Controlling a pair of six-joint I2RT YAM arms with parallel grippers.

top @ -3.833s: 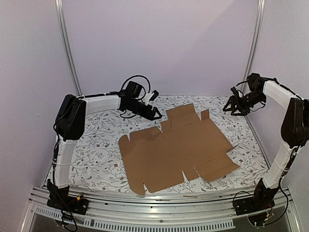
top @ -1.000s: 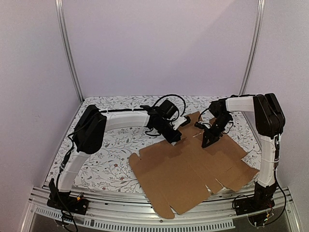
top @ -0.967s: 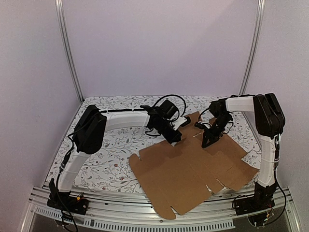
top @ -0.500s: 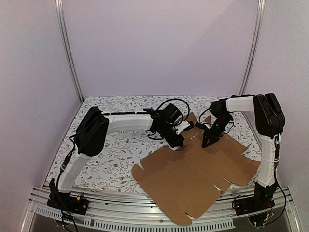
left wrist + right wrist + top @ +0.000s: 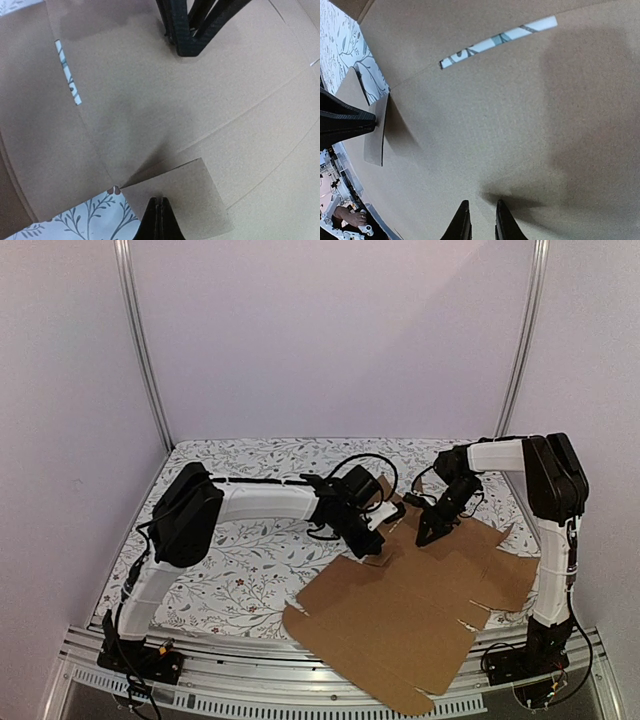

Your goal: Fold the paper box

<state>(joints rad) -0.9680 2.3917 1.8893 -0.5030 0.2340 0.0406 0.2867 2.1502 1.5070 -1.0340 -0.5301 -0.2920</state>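
The paper box (image 5: 420, 590) lies as a flat brown cardboard sheet on the right half of the table. Its near corner reaches over the front rail. My left gripper (image 5: 372, 548) is shut, and its tips (image 5: 158, 199) press against a small flap (image 5: 190, 190) that stands partly raised off the sheet. My right gripper (image 5: 422, 538) points down onto the sheet's far part. Its fingers (image 5: 481, 202) stand a narrow gap apart with nothing between them, tips on the cardboard. The right wrist view also shows the left gripper (image 5: 350, 120) at the flap (image 5: 374, 137).
A floral cloth (image 5: 230, 550) covers the table. An aluminium rail (image 5: 250, 675) runs along the near edge. Upright posts (image 5: 140, 350) stand at the back corners with plain walls behind. A cut slot (image 5: 495, 36) in the sheet shows the cloth beneath.
The left gripper has moved right and nearer, and the sheet has turned and slid toward the near right, its corner now over the front rail. The right gripper has moved left and down.
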